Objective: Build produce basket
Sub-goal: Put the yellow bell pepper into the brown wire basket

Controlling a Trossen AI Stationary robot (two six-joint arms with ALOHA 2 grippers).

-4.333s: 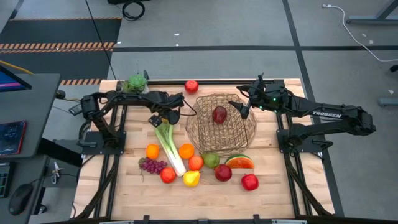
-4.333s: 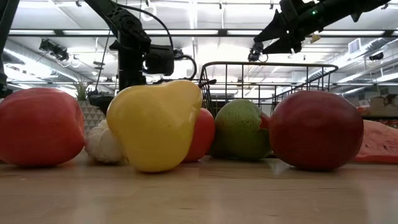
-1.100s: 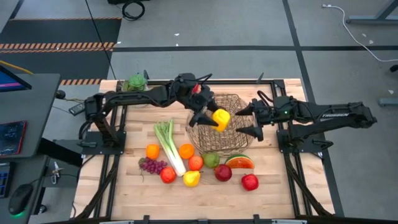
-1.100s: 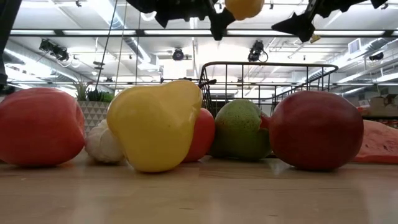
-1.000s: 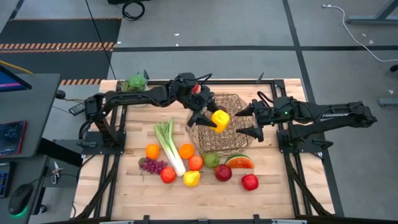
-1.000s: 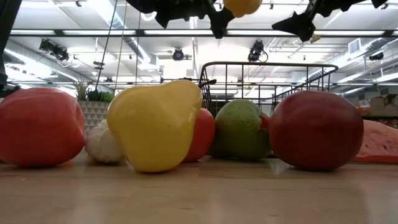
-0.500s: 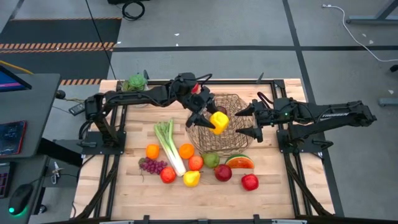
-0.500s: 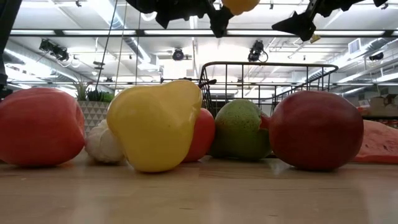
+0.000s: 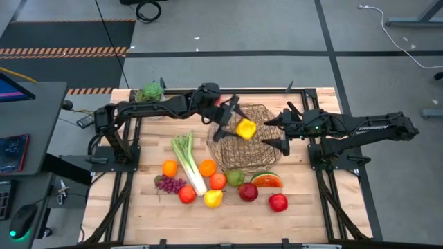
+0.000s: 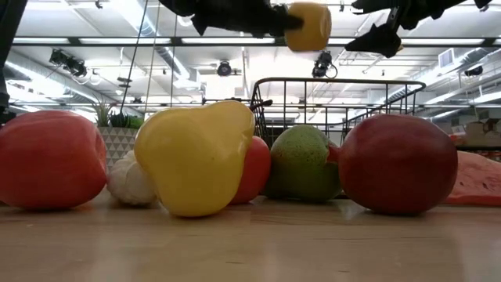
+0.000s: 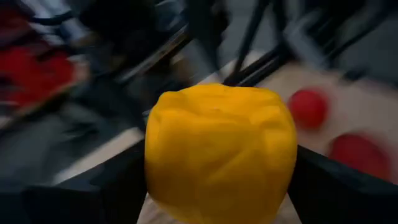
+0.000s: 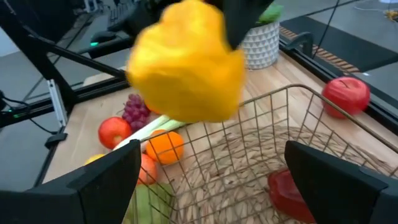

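Since a second ago the yellow pepper has been turned and carried a little farther over the basket, and the left gripper has been rotated with it. At this moment the pepper is clamped between the left fingers, which are spread wide around it, and it is held in the air above the basket's middle, clear of the wire. In the low view the pepper is seen high over the basket rim. The right gripper is held just beside the basket's right rim with its fingers fully apart and nothing between them. One red apple is seen lying inside the basket in the right wrist view. The basket is set near the middle of the worktop, toward the far edge. Another red apple is seen near the far edge beyond it. Along the near side of the basket are laid the leek, two oranges, grapes, a pear, a watermelon slice and more apples. A potted plant is stood at the far-left corner.
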